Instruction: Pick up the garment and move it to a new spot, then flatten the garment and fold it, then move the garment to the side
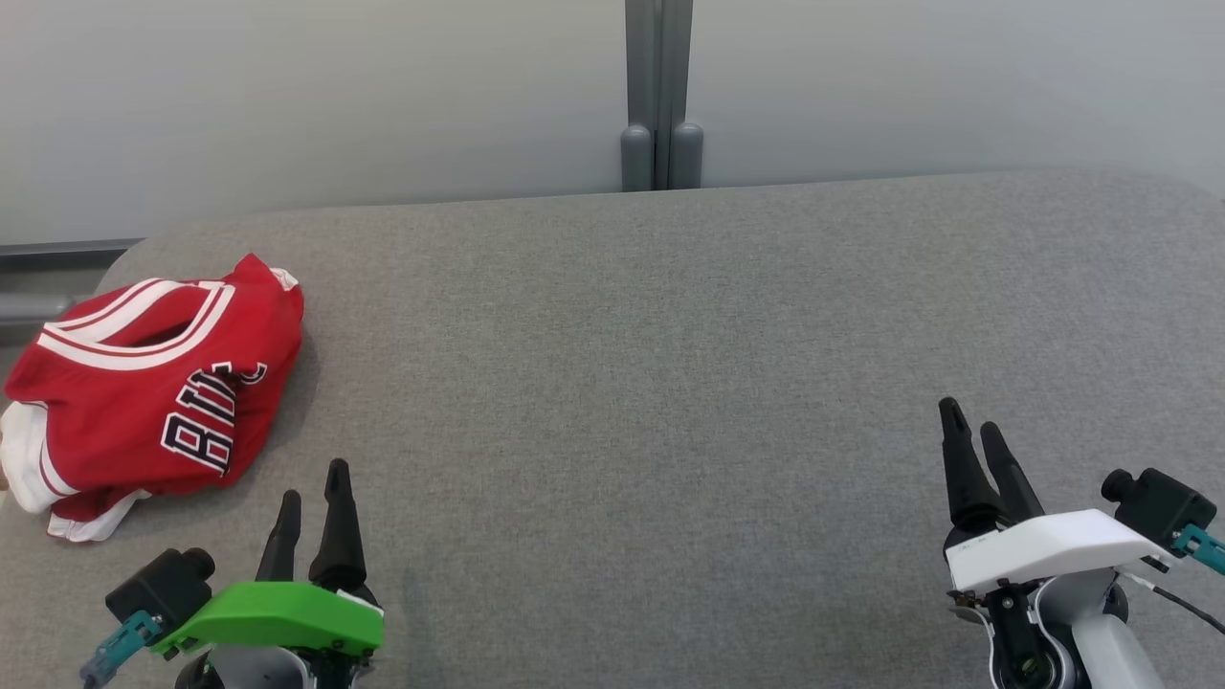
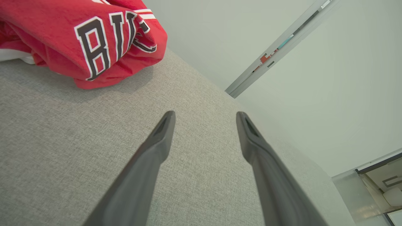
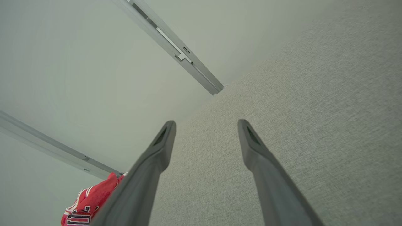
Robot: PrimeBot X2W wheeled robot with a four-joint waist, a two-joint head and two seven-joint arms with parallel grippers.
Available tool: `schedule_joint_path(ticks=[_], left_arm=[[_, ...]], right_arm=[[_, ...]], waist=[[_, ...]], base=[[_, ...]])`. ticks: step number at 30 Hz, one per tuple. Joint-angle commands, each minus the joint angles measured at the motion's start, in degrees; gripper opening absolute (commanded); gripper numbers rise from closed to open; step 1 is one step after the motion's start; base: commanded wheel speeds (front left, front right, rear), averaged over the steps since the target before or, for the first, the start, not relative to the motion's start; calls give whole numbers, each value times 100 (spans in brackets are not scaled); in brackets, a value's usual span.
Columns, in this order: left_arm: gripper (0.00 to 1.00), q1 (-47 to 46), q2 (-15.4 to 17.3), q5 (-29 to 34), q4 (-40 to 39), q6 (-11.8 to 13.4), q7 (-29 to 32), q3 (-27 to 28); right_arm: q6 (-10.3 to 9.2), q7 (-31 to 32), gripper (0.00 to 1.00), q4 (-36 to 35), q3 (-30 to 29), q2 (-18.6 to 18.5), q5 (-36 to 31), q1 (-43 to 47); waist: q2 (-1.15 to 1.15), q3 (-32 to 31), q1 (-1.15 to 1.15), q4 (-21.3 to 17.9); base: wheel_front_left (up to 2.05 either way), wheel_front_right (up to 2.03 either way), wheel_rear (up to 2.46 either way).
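Two grippers: both poised over the grey fabric surface (image 1: 670,383), neither touching the garment (image 1: 153,392)
Left gripper (image 1: 314,483): at the lower left of the head view, fingers spread wide, nothing held; in its wrist view (image 2: 205,114) bare fabric shows through the gap
Right gripper (image 1: 968,417): at the lower right, fingers (image 3: 157,150) spread just as wide, nothing between them, well apart from the garment
Garment: red jersey with white trim and dark lettering, crumpled in a heap at the surface's left edge, near the Left gripper but clear of its fingertips
Backdrop: pale wall with a grey post (image 1: 660,96) behind the far edge
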Motion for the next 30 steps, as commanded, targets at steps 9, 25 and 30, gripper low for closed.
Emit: schedule_joint_path(ticks=[9, 25, 30], left_arm=[[100, 35, 54, 799, -152, 98, -193, -80], [100, 80, 101, 1925, -256, 149, -437, -248], [100, 81, 103, 2206, -281, 168, -503, -298]], right_arm=[[2, -197, 100, -110, 87, -37, -782, -7], [3, -441, 100, -147, 171, -44, -1830, 3], [3, -510, 100, -147, 198, -46, -2103, 3]], waist=[[0, 18, 0, -19], [0, 39, 0, -37], [0, 50, 0, -19]], base=[[0, 0, 0], [0, 0, 0], [0, 0, 0]])
